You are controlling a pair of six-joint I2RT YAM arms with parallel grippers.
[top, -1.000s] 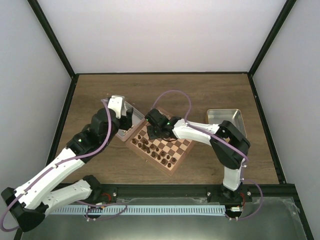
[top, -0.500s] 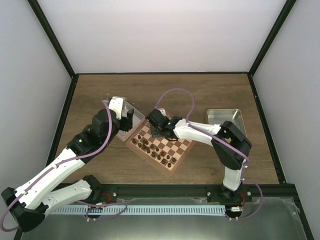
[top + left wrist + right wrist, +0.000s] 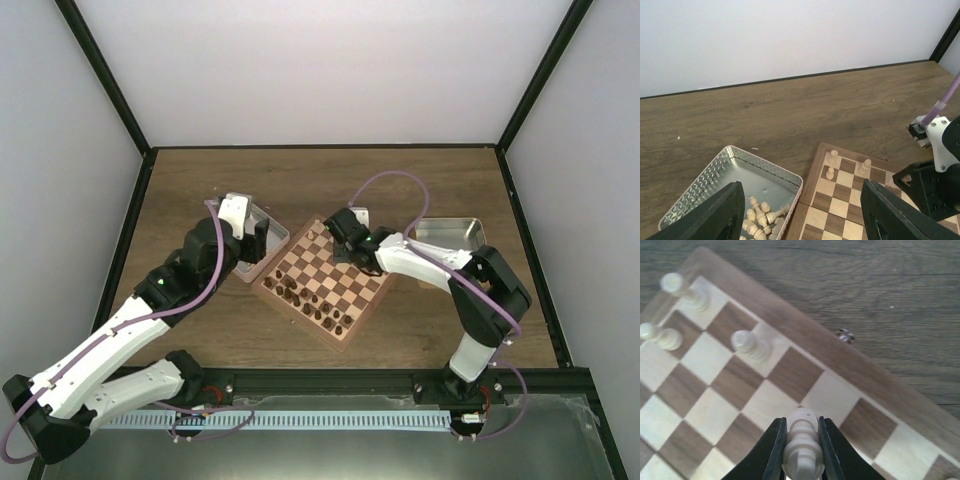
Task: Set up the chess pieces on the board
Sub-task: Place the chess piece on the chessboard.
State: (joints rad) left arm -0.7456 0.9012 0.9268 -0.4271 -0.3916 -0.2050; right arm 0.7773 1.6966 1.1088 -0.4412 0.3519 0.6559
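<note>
The board [image 3: 345, 290] lies askew mid-table, dark pieces [image 3: 305, 300] along its near-left side. My right gripper [image 3: 801, 424] is shut on a light beige chess piece [image 3: 801, 442], held a little above a light square by the board's [image 3: 790, 375] far rim. Three light pieces [image 3: 752, 346] stand on squares to its upper left. From above, the right gripper [image 3: 343, 238] hangs over the middle of the board's far-right edge. My left gripper [image 3: 801, 186] is open and empty above the edge of a silver tray [image 3: 765, 166] that holds several loose chess pieces [image 3: 760, 216]. The left gripper [image 3: 258, 240] hovers left of the board.
A second silver tray [image 3: 450, 232] sits at the right, beyond the right arm's elbow. The left tray [image 3: 262, 215] touches the board's left corner. In the left wrist view the right arm's head [image 3: 935, 175] stands over the board [image 3: 850, 202]. Dark frame posts rim the table.
My right gripper has shut on a light piece and moved right, from beside the left tray to the middle of the board's far-right edge. The left arm has not moved.
</note>
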